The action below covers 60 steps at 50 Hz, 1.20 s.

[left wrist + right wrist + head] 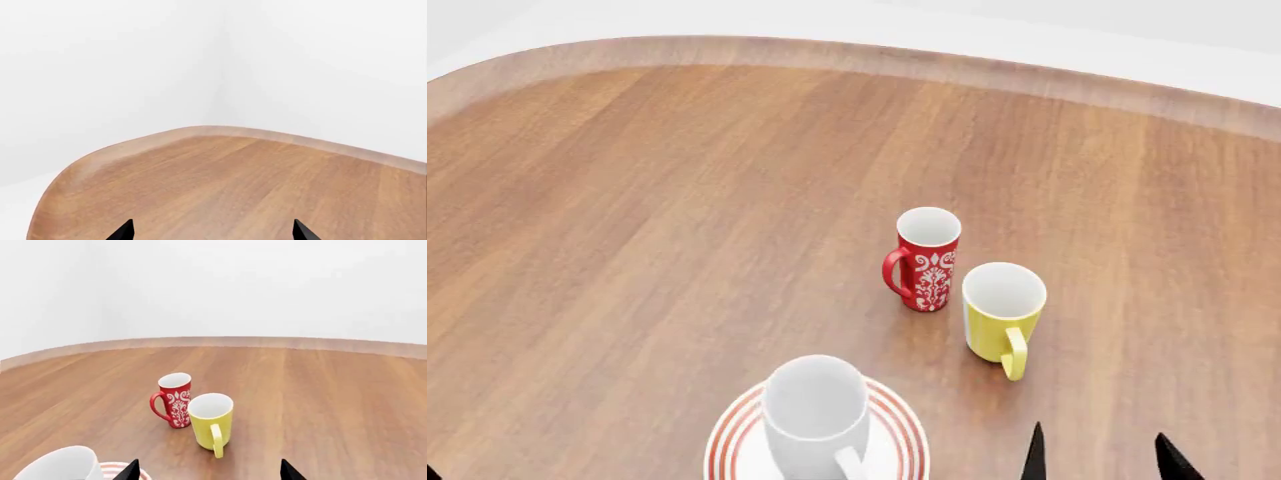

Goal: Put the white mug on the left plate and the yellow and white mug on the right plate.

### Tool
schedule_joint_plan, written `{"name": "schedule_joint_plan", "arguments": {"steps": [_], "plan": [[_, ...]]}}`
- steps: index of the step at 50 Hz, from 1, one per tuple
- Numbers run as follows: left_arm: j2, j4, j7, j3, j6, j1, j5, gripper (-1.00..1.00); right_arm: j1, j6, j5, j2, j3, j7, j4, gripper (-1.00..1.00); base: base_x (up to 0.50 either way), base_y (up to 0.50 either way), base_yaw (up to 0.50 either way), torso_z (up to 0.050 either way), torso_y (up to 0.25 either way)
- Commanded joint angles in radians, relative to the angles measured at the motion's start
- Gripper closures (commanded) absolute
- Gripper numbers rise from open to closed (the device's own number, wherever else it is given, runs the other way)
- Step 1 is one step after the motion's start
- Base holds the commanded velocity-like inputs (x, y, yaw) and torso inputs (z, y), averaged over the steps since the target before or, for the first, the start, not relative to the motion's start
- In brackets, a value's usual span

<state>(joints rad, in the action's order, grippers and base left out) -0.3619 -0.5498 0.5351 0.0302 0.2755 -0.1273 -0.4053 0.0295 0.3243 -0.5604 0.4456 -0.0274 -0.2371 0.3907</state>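
Note:
The white mug (814,415) stands upright on the red-ringed left plate (731,440) at the near edge of the head view. It also shows in the right wrist view, the white mug (63,465) on the left plate (115,469). The yellow and white mug (1004,305) (212,422) stands on bare wood, handle towards me. My right gripper (1101,465) (210,474) is open, short of that mug, with nothing in it. My left gripper (213,232) is open over bare table. The right plate is out of view.
A slim red mug (926,258) (173,399) with a white pattern stands just behind and left of the yellow one, nearly touching it. The wooden table (667,200) has a raised rounded rim; its curved corner (87,165) lies ahead of the left gripper. White walls stand beyond.

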Motion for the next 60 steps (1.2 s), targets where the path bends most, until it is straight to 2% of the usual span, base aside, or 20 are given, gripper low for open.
{"name": "schedule_joint_plan", "arguments": {"steps": [1, 21, 24, 29, 33, 48, 55, 60], "plan": [[0.011, 0.022, -0.045, 0.027, -0.037, -0.005, 0.009, -1.0, -0.149, 0.139, 0.021, -0.017, -0.006, -0.019, -0.12, -1.0, 0.0, 0.0, 0.0, 0.0, 0.0], [0.007, 0.023, -0.04, 0.024, -0.04, -0.005, 0.006, -1.0, -0.149, 0.137, 0.018, -0.015, -0.009, -0.022, -0.12, -1.0, 0.0, 0.0, 0.0, 0.0, 0.0], [0.007, 0.015, -0.039, 0.012, -0.042, -0.011, 0.017, -1.0, -0.288, 0.237, 0.063, -0.007, -0.097, -0.031, -0.177, -1.0, 0.0, 0.0, 0.0, 0.0, 0.0], [0.001, 0.013, -0.047, 0.027, -0.054, -0.023, 0.002, -1.0, -0.501, 0.253, 0.123, -0.064, -0.182, -0.001, -0.383, -1.0, 0.0, 0.0, 0.0, 0.0, 0.0], [-0.002, 0.01, -0.048, 0.033, -0.053, -0.022, -0.009, -1.0, -0.61, 0.267, 0.143, -0.088, -0.207, 0.016, -0.503, -1.0, 0.0, 0.0, 0.0, 0.0, 0.0], [0.0, 0.022, -0.043, 0.014, -0.063, -0.016, 0.014, -1.0, -0.893, 0.261, 0.196, -0.148, -0.243, 0.053, -0.886, -1.0, 0.0, 0.0, 0.0, 0.0, 0.0], [-0.004, 0.028, -0.04, 0.02, -0.06, -0.01, 0.009, -1.0, -1.054, 0.168, 0.253, -0.204, -0.279, 0.083, -1.192, -1.0, 0.0, 0.0, 0.0, 0.0, 0.0], [0.0, 0.03, -0.038, 0.024, -0.07, -0.009, 0.005, -1.0, -1.114, 0.105, 0.276, -0.23, -0.295, 0.101, -1.33, -1.0, 0.0, 0.0, 0.0, 0.0, 0.0]]}}
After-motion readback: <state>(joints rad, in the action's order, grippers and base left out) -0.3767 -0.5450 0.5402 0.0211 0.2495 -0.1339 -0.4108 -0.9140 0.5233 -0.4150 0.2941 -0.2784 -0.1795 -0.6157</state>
